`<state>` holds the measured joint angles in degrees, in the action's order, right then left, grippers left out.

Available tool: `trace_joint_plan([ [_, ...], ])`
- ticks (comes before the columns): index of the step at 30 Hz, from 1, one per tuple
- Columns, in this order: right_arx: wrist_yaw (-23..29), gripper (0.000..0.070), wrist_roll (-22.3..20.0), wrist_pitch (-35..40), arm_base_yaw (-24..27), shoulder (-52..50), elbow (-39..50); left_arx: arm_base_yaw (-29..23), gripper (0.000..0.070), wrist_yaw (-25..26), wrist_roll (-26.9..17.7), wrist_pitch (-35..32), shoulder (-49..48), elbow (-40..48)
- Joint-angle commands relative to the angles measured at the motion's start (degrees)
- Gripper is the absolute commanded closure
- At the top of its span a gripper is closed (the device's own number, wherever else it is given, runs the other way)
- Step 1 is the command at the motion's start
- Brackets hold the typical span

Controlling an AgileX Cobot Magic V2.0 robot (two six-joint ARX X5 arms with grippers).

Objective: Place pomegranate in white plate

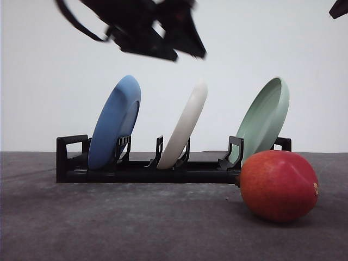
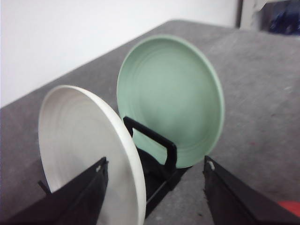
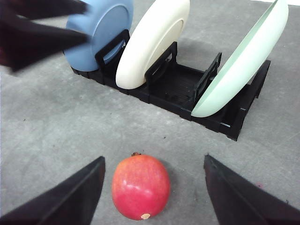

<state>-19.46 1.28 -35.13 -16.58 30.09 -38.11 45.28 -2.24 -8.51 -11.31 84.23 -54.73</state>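
Observation:
The pomegranate point(image 1: 278, 186) lies on the grey table, in front of the right end of a black rack point(image 1: 136, 173). The white plate point(image 1: 185, 125) stands on edge in the rack's middle slot. My left gripper point(image 1: 187, 53) hovers blurred above the rack, between the blue and white plates. In its wrist view it point(image 2: 155, 161) is open, with the white plate point(image 2: 79, 140) close by one finger. My right gripper point(image 3: 153, 160) is open above the pomegranate point(image 3: 140, 186), one finger on either side and clear of it. The white plate point(image 3: 152, 42) stands beyond the fruit.
A blue plate point(image 1: 114, 122) stands in the rack's left slot and a pale green plate point(image 1: 265, 118) in its right slot, just behind the fruit. A dark part of the right arm point(image 1: 339, 8) shows at the upper right corner. Bare grey table point(image 1: 109, 228) lies before the rack.

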Motion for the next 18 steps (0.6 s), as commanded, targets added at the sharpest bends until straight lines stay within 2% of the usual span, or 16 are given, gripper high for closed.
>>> trace_joint_plan([
  [1, 0.0, 0.0278, -0.2, 0.7, -0.3, 0.1, -1.0, 0.8, 0.0318, -2.0, 2.2, 1.0, 3.9, -3.1],
  [8, 0.0, 0.0278, -0.2, 0.8, -0.3, 0.1, -1.0, 0.8, 0.0318, -8.5, 8.7, 9.4, 14.7, -13.4],
  [16, 0.0, 0.0278, -0.3, 0.8, -0.3, 0.1, -1.0, 0.6, 0.0322, -8.8, 9.2, 10.4, 18.8, -16.7],
  [18, 0.0, 0.0278, -0.3, 0.8, -0.3, 0.1, -1.0, 0.6, 0.0357, -8.8, 9.2, 10.5, 18.8, -16.7],
])
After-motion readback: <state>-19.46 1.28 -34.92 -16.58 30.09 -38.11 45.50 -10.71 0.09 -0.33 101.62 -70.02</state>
